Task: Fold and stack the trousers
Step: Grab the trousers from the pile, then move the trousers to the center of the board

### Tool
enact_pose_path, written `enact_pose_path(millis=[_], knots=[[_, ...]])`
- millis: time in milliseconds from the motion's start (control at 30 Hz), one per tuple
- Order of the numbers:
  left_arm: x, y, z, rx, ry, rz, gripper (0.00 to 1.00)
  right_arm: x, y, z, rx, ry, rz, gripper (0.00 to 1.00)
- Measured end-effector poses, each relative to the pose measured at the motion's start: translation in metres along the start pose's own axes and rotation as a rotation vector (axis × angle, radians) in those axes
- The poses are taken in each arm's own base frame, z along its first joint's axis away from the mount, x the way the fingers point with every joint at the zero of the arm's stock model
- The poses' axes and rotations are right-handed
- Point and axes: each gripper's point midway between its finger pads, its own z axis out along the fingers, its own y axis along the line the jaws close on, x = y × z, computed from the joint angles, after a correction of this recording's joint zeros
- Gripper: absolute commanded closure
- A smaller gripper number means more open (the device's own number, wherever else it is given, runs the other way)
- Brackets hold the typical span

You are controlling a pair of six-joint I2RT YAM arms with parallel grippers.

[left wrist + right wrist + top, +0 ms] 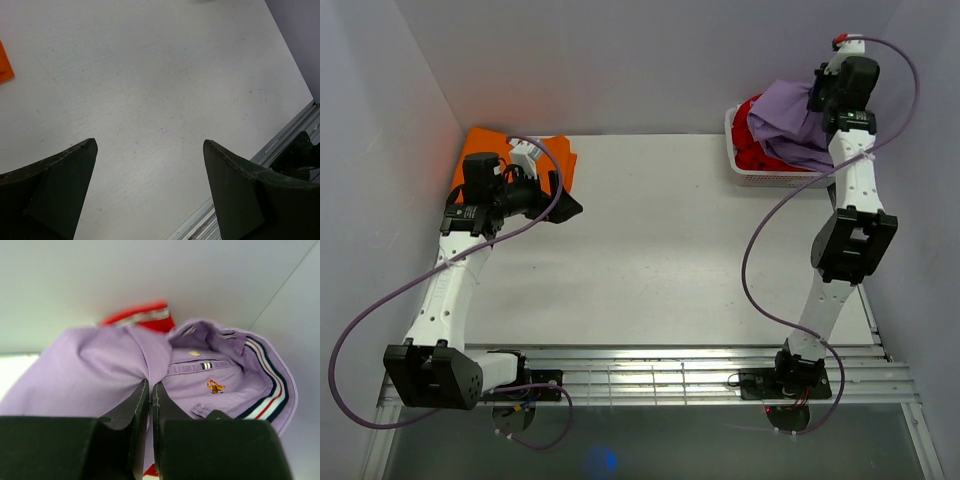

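Observation:
The lilac trousers [790, 125] hang bunched over the white basket [775, 176] at the back right. My right gripper [820, 100] is shut on a fold of their fabric near the waistband. In the right wrist view the trousers [90, 365] fill the frame, with the striped waistband lining and a small orange logo, and the right gripper [151, 390] pinches the cloth between its fingers. My left gripper [560, 208] is open and empty over the table at the left. In the left wrist view the left gripper [150, 155] shows only bare table between its fingers.
An orange folded garment [490, 150] lies at the back left, behind the left arm; its corner shows in the left wrist view [5, 67]. A red garment [750, 135] lies in the basket under the trousers. White walls close in the sides and the back.

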Motion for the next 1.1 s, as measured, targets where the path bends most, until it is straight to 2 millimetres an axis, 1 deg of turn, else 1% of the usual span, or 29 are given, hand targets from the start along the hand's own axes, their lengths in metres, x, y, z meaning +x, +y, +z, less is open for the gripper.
enact_pose_path(millis=[67, 100, 167, 200, 267, 333, 367, 400, 467, 500, 567, 633, 667, 700, 767, 800, 833, 900, 933, 1000, 1033, 1067, 1100], knots=[[-0.006, -0.001, -0.004, -0.013, -0.013, 0.007, 0.02, -0.05, 0.003, -0.036, -0.009, -0.097, -0.007, 0.92], [-0.008, -0.001, -0.006, -0.02, -0.02, 0.011, 0.02, -0.081, 0.006, -0.061, -0.016, -0.161, -0.01, 0.92], [-0.013, -0.002, -0.011, -0.039, -0.033, 0.019, 0.02, -0.128, 0.013, -0.104, -0.029, -0.267, -0.013, 0.92], [-0.015, -0.002, -0.013, -0.05, -0.04, 0.022, 0.02, -0.159, 0.02, -0.136, -0.047, -0.344, -0.013, 0.92], [-0.02, -0.002, -0.019, -0.077, -0.054, 0.024, 0.02, -0.198, 0.031, -0.184, -0.081, -0.453, -0.014, 0.92], [-0.025, -0.002, -0.025, -0.103, -0.07, 0.026, 0.02, -0.231, 0.044, -0.233, -0.124, -0.56, -0.013, 0.92], [-0.027, -0.002, -0.028, -0.118, -0.076, 0.023, 0.02, -0.243, 0.052, -0.253, -0.15, -0.6, -0.01, 0.92], [-0.029, -0.002, -0.031, -0.128, -0.084, 0.022, 0.02, -0.256, 0.06, -0.278, -0.179, -0.653, -0.01, 0.92], [-0.034, -0.002, -0.035, -0.144, -0.096, 0.021, 0.02, -0.271, 0.076, -0.314, -0.231, -0.723, -0.004, 0.92], [-0.036, -0.003, -0.037, -0.15, -0.101, 0.019, 0.02, -0.275, 0.084, -0.33, -0.257, -0.749, -0.002, 0.92], [-0.039, -0.004, -0.04, -0.158, -0.109, 0.018, 0.02, -0.277, 0.102, -0.352, -0.321, -0.78, 0.009, 0.92], [-0.042, -0.005, -0.043, -0.163, -0.118, 0.019, 0.02, -0.268, 0.122, -0.366, -0.393, -0.775, 0.021, 0.92], [-0.042, -0.006, -0.044, -0.164, -0.119, 0.02, 0.02, -0.259, 0.132, -0.367, -0.425, -0.763, 0.029, 0.92], [-0.042, -0.006, -0.045, -0.164, -0.119, 0.02, 0.02, -0.245, 0.142, -0.364, -0.46, -0.729, 0.039, 0.92], [-0.04, -0.007, -0.047, -0.164, -0.116, 0.021, 0.02, -0.209, 0.163, -0.354, -0.532, -0.642, 0.056, 0.71], [-0.039, -0.008, -0.047, -0.165, -0.113, 0.023, 0.02, -0.187, 0.175, -0.345, -0.572, -0.583, 0.064, 0.54], [-0.039, -0.008, -0.048, -0.165, -0.11, 0.025, 0.02, -0.164, 0.188, -0.335, -0.612, -0.516, 0.072, 0.22], [-0.037, -0.008, -0.048, -0.165, -0.105, 0.033, 0.02, -0.111, 0.213, -0.304, -0.676, -0.352, 0.065, 0.06], [-0.036, -0.008, -0.048, -0.163, -0.099, 0.038, 0.02, -0.089, 0.221, -0.292, -0.695, -0.28, 0.057, 0.07], [-0.034, -0.009, -0.047, -0.151, -0.089, 0.051, 0.02, -0.034, 0.237, -0.25, -0.717, -0.086, 0.032, 0.07], [-0.032, -0.009, -0.046, -0.144, -0.081, 0.056, 0.02, -0.007, 0.239, -0.228, -0.711, 0.009, 0.012, 0.07], [-0.031, -0.009, -0.044, -0.138, -0.075, 0.06, 0.02, 0.018, 0.24, -0.209, -0.702, 0.1, -0.007, 0.07], [-0.029, -0.009, -0.043, -0.129, -0.066, 0.067, 0.02, 0.039, 0.239, -0.196, -0.694, 0.172, -0.023, 0.07]])
